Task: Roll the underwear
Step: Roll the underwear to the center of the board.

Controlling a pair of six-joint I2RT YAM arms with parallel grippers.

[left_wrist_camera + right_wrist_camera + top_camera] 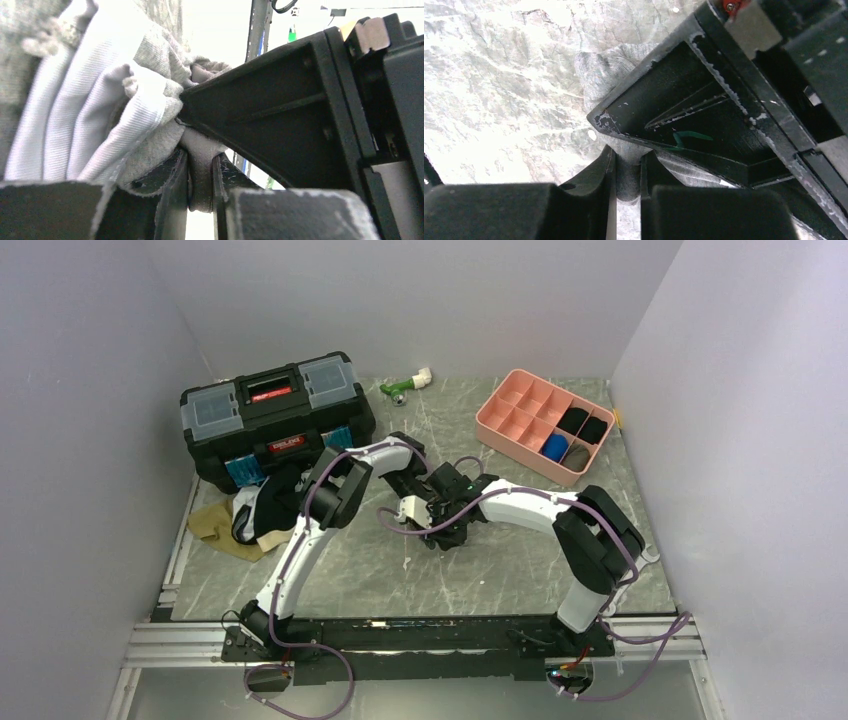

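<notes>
A grey underwear with a pale waistband point(100, 115) is between both grippers above the middle of the table. My left gripper point(200, 167) is slightly open around a fold of its grey cloth. My right gripper point(626, 170) is shut on another fold of it point(599, 75), just above the marbled table. In the top view the two grippers meet, left point(420, 506) and right point(447, 515), and mostly hide the cloth. Each wrist view shows the other gripper's black body close by. A pile of more underwear point(250, 515), olive-tan, white and black, lies at the left.
A black toolbox point(275, 420) stands at the back left, behind the pile. A pink compartment tray point(520, 415) at the back right holds small black, blue and grey rolls. A green and white object point(405, 386) lies at the back wall.
</notes>
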